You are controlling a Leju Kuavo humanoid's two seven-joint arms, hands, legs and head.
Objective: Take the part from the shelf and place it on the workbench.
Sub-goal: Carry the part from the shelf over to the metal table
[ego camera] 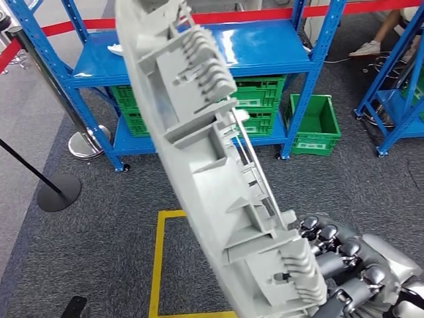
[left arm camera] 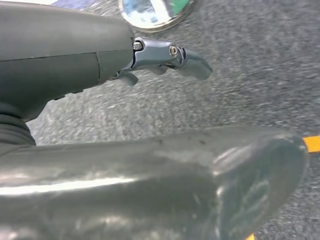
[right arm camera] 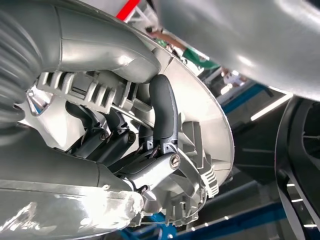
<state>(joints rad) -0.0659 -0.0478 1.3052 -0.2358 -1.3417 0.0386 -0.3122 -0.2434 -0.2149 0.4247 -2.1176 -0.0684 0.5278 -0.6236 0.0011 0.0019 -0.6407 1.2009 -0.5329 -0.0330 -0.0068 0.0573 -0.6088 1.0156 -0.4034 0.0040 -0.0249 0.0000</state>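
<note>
Left hand (left arm camera: pixel 166 57) hangs over grey floor, fingers apart, holding nothing. Part (ego camera: pixel 210 152): long pale-grey moulded panel, ribbed and clipped on its inner face, tilted up in front of the blue shelf (ego camera: pixel 260 50). Right hand (ego camera: pixel 345 265) grips its lower end.

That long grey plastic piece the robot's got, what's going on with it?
The right robot hand grips the long grey ribbed part by its lower end, holding it up at a tilt in front of the blue shelf. The left robot hand hangs over the grey carpet with nothing in it. No workbench is in view, so the placing is not yet done.
</note>
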